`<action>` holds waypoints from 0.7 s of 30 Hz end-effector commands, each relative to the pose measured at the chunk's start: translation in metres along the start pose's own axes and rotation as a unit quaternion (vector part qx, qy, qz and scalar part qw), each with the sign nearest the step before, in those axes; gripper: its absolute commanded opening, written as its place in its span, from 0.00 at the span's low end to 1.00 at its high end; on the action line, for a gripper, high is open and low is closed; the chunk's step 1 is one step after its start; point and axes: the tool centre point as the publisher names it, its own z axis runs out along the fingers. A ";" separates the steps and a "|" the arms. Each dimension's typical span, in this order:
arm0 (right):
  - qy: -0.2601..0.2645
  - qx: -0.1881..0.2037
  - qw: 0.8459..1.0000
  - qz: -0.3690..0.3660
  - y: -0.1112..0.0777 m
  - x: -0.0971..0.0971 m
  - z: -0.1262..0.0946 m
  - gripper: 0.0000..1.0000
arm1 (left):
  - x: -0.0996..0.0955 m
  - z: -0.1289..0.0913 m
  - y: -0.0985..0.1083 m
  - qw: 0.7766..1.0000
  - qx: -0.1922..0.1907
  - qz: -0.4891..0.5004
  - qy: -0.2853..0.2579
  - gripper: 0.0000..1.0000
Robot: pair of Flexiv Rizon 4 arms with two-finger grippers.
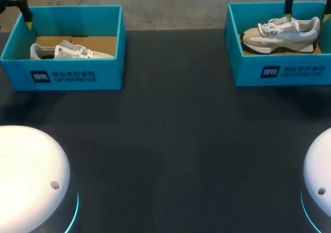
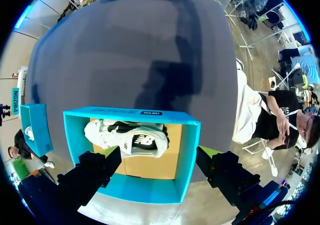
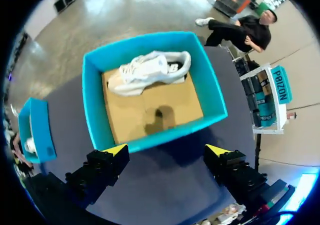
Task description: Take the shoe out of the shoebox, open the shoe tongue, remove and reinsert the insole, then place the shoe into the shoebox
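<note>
Left gripper [image 2: 160, 155]: fingers spread wide with nothing between them. It hangs above the far wall of the left box.
Left box: teal cardboard shoebox on the left [image 1: 62, 77], open-topped and thin-walled with a brown cardboard floor [image 2: 150, 165]. It is probably light and may slide if the shoe drags on it.
Left shoe: white lace-up sneaker with dark lining [image 2: 130, 137], seemingly on its side against the box wall farthest from the fingers. The upper is soft mesh and the sole is foam, so it is likely light and squashy. The firmer heel collar or midsole looks the safest place to hold it.
Table: dark matte table [image 1: 170, 140], a smooth surface.
Right box: teal cardboard shoebox on the right [image 1: 279, 72], of the same build as the left one.
Right shoe: beige and white sneaker [image 1: 282, 33] inside the box, with a chunky white sole and loose laces that could snag. The tongue and insole are floppy, so they call for a pinch at the edge.
Right gripper [image 3: 167, 150]: yellow tips far apart and empty. It is above the box with the shoe ahead of it, not touching.
</note>
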 end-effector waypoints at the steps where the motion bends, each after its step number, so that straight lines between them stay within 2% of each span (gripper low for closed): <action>1: 0.003 -0.019 1.000 0.008 0.019 -0.001 0.011 1.00 | 0.000 0.000 -0.001 1.000 -0.001 0.000 0.001 1.00; 7: 0.014 -0.041 0.999 -0.022 0.043 -0.008 0.029 1.00 | 0.000 0.000 -0.001 1.000 -0.001 0.000 0.001 1.00; 9: 0.022 -0.019 0.999 -0.028 0.050 -0.013 0.040 1.00 | 0.000 0.000 -0.001 1.000 -0.001 0.000 0.001 1.00; 21: 0.022 -0.019 0.999 -0.028 0.050 -0.013 0.040 1.00 | 0.000 0.000 -0.001 1.000 -0.001 0.000 0.001 1.00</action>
